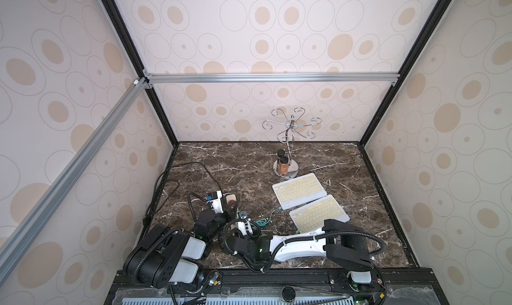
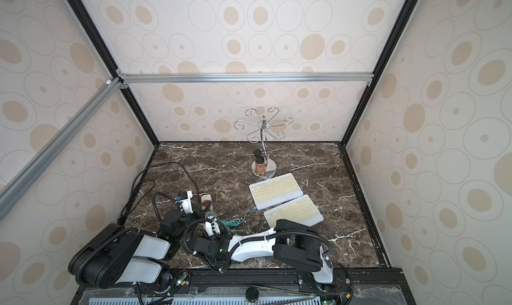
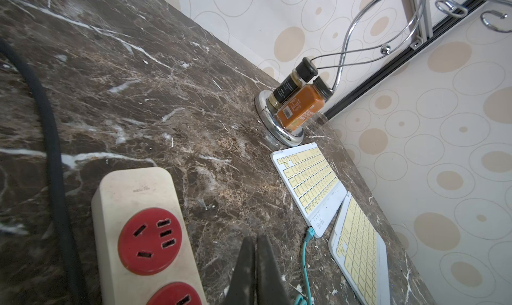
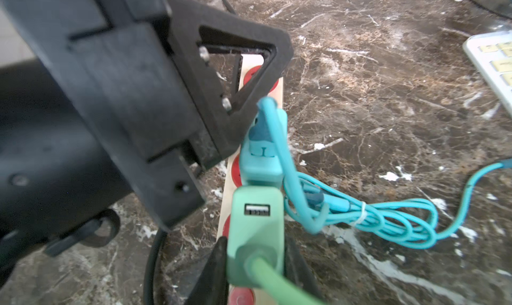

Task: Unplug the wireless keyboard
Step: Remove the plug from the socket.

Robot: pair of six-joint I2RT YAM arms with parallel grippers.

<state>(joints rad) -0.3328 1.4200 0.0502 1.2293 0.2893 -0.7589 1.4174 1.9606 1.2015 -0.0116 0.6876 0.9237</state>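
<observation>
Brown marble counter (image 1: 243, 162), patterned walls: the wireless keyboard (image 1: 299, 191) lay right of centre, its teal cable (image 4: 388, 220) running left to a teal adapter (image 4: 261, 162) on the power strip (image 3: 133, 206). My right fingers (image 4: 214, 273) clamped the green adapter (image 4: 256, 223) next along. My left fingers (image 3: 243, 264), pressed together and empty, hovered just beside the teal one.

No text can be read for certain. The power strip (image 3: 133, 190), near the left edge of the counter (image 3: 166, 95), bears a small embossed mark too faint to make out. Toward the back edge, the orange spice jar (image 3: 300, 106) carries a barcode and pale lettering. The darker jar (image 3: 285, 90) touching it has white print on black. Both are illegible. The cabled keyboard (image 3: 310, 178) shows a script logo at one corner, unreadable.
</observation>
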